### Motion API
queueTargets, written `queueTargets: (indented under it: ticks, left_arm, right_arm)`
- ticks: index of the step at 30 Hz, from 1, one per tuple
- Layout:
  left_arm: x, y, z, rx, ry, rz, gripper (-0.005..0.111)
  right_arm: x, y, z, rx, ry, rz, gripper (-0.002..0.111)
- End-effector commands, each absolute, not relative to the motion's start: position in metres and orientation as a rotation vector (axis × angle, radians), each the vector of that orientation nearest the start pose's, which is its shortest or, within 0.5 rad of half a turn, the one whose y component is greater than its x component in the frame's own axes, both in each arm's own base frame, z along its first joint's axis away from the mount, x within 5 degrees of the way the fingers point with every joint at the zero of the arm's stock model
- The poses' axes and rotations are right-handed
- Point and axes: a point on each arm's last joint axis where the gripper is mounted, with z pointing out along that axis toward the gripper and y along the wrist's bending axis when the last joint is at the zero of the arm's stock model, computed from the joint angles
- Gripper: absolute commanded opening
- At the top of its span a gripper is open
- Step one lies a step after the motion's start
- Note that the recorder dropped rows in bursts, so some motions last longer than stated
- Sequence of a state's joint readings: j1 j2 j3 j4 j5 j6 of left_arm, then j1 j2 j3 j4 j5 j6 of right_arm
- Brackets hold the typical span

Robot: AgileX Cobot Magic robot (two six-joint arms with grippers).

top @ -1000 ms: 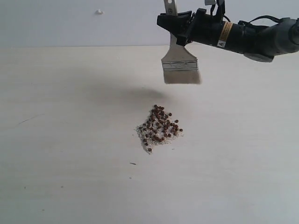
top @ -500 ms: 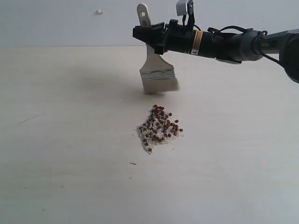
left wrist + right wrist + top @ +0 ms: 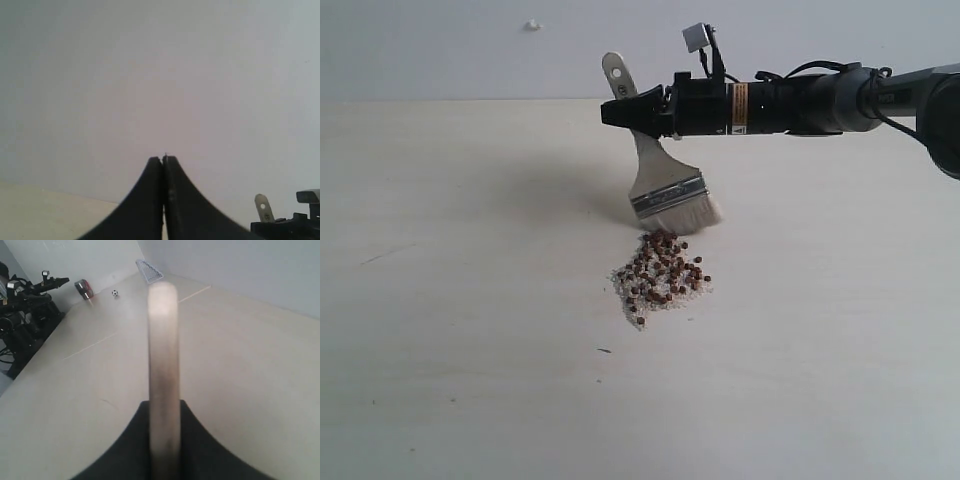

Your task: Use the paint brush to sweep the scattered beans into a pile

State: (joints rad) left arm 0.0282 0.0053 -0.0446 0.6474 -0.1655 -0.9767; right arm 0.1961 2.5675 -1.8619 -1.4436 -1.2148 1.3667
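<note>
At the pile's (image 3: 660,278) far edge, the right tool (image 3: 632,112) pinches the brush (image 3: 667,193) by its stiff handle. Bristles (image 3: 692,214) look soft, and the beans (image 3: 665,262) look light and likely to roll. Left tool (image 3: 163,161) is closed and empty.

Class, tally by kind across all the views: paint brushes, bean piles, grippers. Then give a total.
paint brush: 1
pile of beans: 1
grippers, right gripper and left gripper: 2
Total: 4
</note>
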Motion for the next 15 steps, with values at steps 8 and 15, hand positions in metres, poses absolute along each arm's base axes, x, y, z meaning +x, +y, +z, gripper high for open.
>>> queueTargets:
  ticks: [8,15]
  left_arm:
    - [0.051,-0.007,0.238,-0.152,1.315,-0.319,0.0]
    - [0.051,-0.007,0.238,-0.152,1.315,-0.319,0.0]
  right_arm:
    - [0.475,0.182,0.105,-0.95,1.785,1.374,0.0]
    - [0.47,0.19,0.117,-1.063,1.734,1.32,0.0]
